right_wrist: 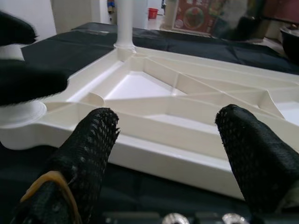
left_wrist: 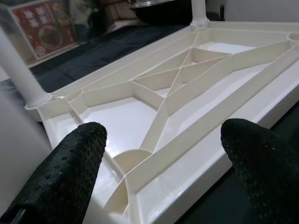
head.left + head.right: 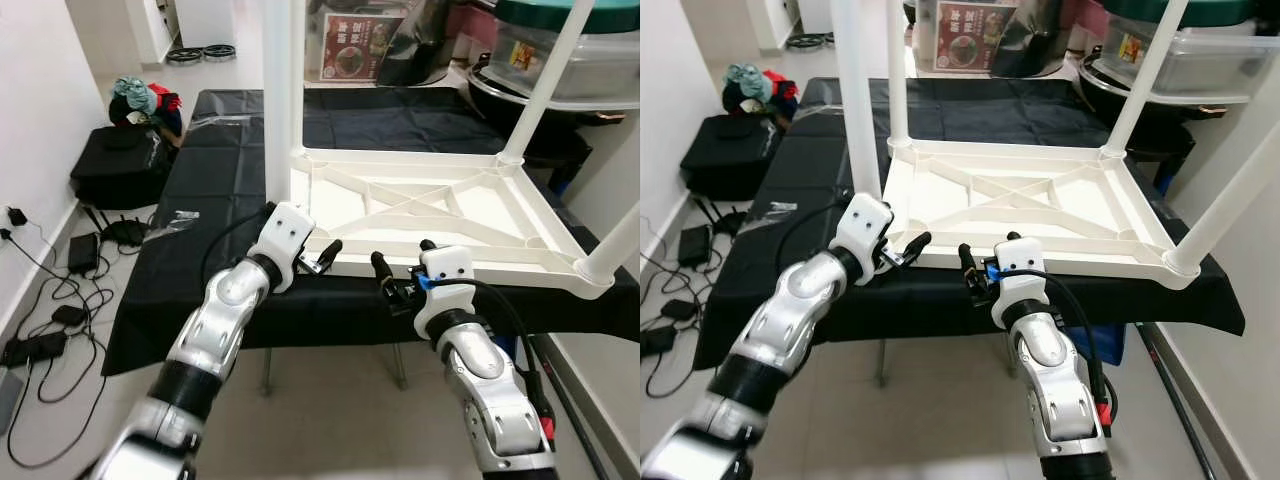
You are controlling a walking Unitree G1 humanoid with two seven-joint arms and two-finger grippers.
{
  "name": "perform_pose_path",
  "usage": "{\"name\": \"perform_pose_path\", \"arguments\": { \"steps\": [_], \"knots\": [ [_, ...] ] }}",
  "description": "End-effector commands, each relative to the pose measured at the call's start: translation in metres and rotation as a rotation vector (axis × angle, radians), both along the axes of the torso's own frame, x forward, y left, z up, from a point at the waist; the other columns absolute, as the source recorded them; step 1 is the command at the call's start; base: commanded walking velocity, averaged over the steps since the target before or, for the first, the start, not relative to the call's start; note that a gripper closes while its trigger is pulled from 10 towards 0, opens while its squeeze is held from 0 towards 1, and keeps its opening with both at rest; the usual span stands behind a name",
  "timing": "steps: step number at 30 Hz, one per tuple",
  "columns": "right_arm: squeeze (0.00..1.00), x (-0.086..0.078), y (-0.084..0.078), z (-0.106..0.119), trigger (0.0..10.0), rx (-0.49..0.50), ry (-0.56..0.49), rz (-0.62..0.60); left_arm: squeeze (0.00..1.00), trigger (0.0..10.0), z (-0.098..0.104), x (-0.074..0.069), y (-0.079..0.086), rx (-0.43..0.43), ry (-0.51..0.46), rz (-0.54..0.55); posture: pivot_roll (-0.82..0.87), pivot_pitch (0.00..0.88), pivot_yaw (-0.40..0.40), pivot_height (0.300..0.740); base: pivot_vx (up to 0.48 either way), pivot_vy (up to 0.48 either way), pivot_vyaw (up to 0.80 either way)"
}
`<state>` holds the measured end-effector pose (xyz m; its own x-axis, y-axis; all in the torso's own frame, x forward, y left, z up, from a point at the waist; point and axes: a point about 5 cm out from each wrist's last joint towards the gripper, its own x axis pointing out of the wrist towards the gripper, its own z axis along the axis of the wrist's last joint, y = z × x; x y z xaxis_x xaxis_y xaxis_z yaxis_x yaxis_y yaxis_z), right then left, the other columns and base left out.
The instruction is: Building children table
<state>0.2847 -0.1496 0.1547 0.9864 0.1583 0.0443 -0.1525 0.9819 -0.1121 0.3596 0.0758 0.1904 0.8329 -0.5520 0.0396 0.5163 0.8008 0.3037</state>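
near edge: tabletop (image 3: pixel 440 215) rim free | corners: legs (image 3: pixel 283 100) block

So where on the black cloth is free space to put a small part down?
The black cloth is bare left of the upturned white table, except a small plastic wrapper, and behind it up to the boxes. The near edge is crowded: left tool and right tool sit there.

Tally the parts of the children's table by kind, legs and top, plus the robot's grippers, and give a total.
Table legs standing up from the corners: 4, for example the near-left leg
Upturned white tabletop: 1
Grippers at its near edge, fingers open: 2, the left gripper and the right gripper
Total: 7
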Motion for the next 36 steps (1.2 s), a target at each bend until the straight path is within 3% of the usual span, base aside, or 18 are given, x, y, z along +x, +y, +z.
{"name": "perform_pose_path", "arguments": {
  "steps": [1,2,3,4,5,8,9,14,19,21,22,25,26,28,31,34,35,36],
  "knots": [
    [0.0,-0.004,-0.004,0.0,10.0,0.017,0.014,-0.026,0.0,10.0,0.002,0.012,0.022,0.032,0.011,0.042,0.08,0.117,-0.026,0.74,0.0,0.0,0.0],
    [0.0,-0.004,-0.004,0.0,10.0,0.017,0.014,-0.026,0.0,10.0,0.002,0.012,0.022,0.032,0.011,0.042,0.08,0.117,-0.026,0.74,0.0,0.0,0.0],
    [0.0,-0.004,-0.004,0.001,10.0,0.02,0.013,-0.031,0.0,10.0,0.005,0.017,0.031,0.054,0.01,0.049,0.08,0.117,-0.026,0.74,0.0,0.0,0.0],
    [0.0,-0.005,-0.005,0.003,10.0,0.021,0.007,-0.043,0.0,10.0,0.011,0.026,0.054,0.087,0.008,0.1,0.07,0.123,-0.017,0.74,0.0,0.0,0.0],
    [0.0,-0.005,-0.005,0.003,10.0,0.021,0.007,-0.043,0.0,10.0,0.011,0.026,0.054,0.087,0.008,0.1,0.07,0.123,-0.017,0.74,0.0,0.0,0.0],
    [0.0,-0.004,-0.008,0.012,10.0,0.037,-0.018,-0.071,0.0,10.0,0.028,0.04,0.134,0.126,0.021,0.358,0.08,0.12,-0.019,0.74,0.0,0.0,0.0],
    [0.0,-0.003,-0.007,0.015,10.0,0.041,-0.025,-0.074,0.0,10.0,0.03,0.04,0.148,0.147,0.019,0.405,0.08,0.118,-0.017,0.74,0.0,0.0,0.0],
    [0.0,0.0,-0.005,0.023,10.0,0.055,-0.046,-0.079,0.0,10.0,0.028,0.039,0.169,0.208,0.019,0.493,0.08,0.108,-0.008,0.74,0.0,0.0,0.0],
    [0.0,-0.001,-0.001,0.028,10.0,0.079,-0.053,-0.073,0.0,10.0,0.03,0.045,0.143,0.119,-0.012,0.422,0.07,0.097,-0.012,0.74,0.0,0.0,0.0],
    [0.0,-0.002,0.0,0.025,10.0,0.086,-0.034,-0.069,0.0,10.0,0.027,0.047,0.113,0.043,-0.034,0.33,0.07,0.093,-0.016,0.74,0.0,0.0,0.0],
    [0.0,-0.002,0.0,0.025,10.0,0.086,-0.034,-0.069,0.0,10.0,0.027,0.047,0.113,0.043,-0.034,0.33,0.07,0.093,-0.016,0.74,0.0,0.0,0.0],
    [0.0,-0.002,-0.007,0.011,10.0,0.1,0.028,-0.067,0.0,10.0,0.013,0.04,0.057,-0.011,-0.074,0.195,0.07,0.081,-0.02,0.74,0.0,0.0,0.0],
    [0.0,-0.002,-0.007,0.011,10.0,0.1,0.028,-0.067,0.0,10.0,0.013,0.04,0.057,-0.011,-0.074,0.195,0.07,0.081,-0.02,0.74,0.0,0.0,0.0],
    [0.0,-0.001,-0.024,0.0,10.0,0.045,0.053,-0.153,0.0,10.0,0.002,0.025,0.025,-0.086,-0.074,0.114,0.09,0.067,-0.026,0.74,0.0,0.0,0.0],
    [0.0,-0.002,-0.035,-0.004,10.0,0.021,0.061,-0.218,0.0,10.0,-0.004,0.015,0.013,-0.123,-0.065,0.076,0.09,0.063,-0.029,0.74,0.0,0.0,0.0],
    [0.0,-0.008,-0.068,-0.018,10.0,0.011,0.085,-0.357,0.0,10.0,-0.034,-0.026,-0.008,-0.117,-0.032,-0.011,0.09,0.054,-0.025,0.74,0.0,0.0,0.0],
    [0.0,-0.008,-0.068,-0.018,10.0,0.011,0.085,-0.357,0.0,10.0,-0.034,-0.026,-0.008,-0.117,-0.032,-0.011,0.09,0.054,-0.025,0.74,0.0,0.0,0.0],
    [0.0,-0.01,-0.08,-0.021,10.0,-0.002,0.095,-0.405,0.0,10.0,-0.045,-0.041,-0.011,-0.109,-0.013,-0.04,0.09,0.053,-0.024,0.74,0.0,0.0,0.0]
  ]
}}
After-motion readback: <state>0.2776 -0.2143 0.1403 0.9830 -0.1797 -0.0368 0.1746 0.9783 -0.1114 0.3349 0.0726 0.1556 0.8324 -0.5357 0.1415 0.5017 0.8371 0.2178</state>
